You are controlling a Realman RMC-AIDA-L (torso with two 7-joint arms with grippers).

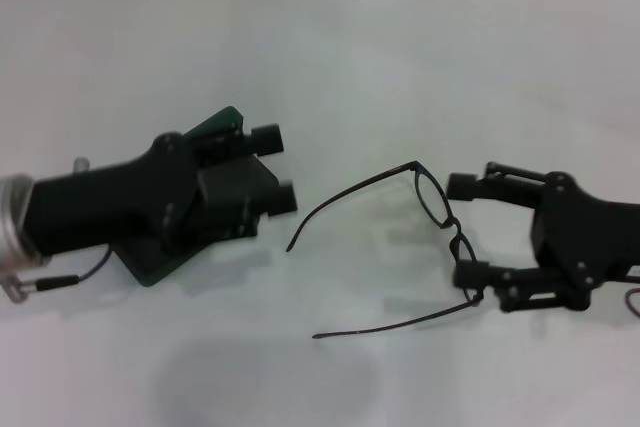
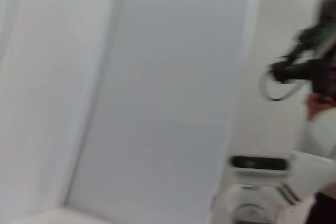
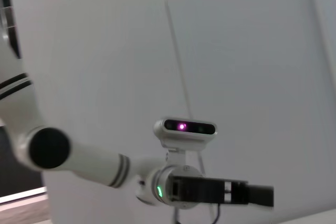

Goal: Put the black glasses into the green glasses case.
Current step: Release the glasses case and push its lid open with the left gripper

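- My right gripper [image 1: 465,230] is held high over the white table [image 1: 330,57] on my right side, fingers spread wide. The front of the black glasses [image 1: 440,209] lies on the table, well below them.
- Both right fingers are high above the frame and only look close to it from above. Neither finger touches the frame. Nothing is clamped.
- The black glasses lie unfolded on the table, lenses toward my right gripper, both temple arms running out toward my left side and the centre of the table.
- My left gripper [image 1: 277,167] is on my left side, directly over the green glasses case [image 1: 160,265]. Its two fingers stand apart, tips pointing toward the glasses, with nothing visible between them.
- The green glasses case is mostly hidden beneath my left gripper; only a green corner behind the fingers and a dark edge beneath the wrist show. I cannot tell whether it is open.
- The case and the glasses are apart, with bare table between them.
- Neither wrist view shows the glasses or the case.
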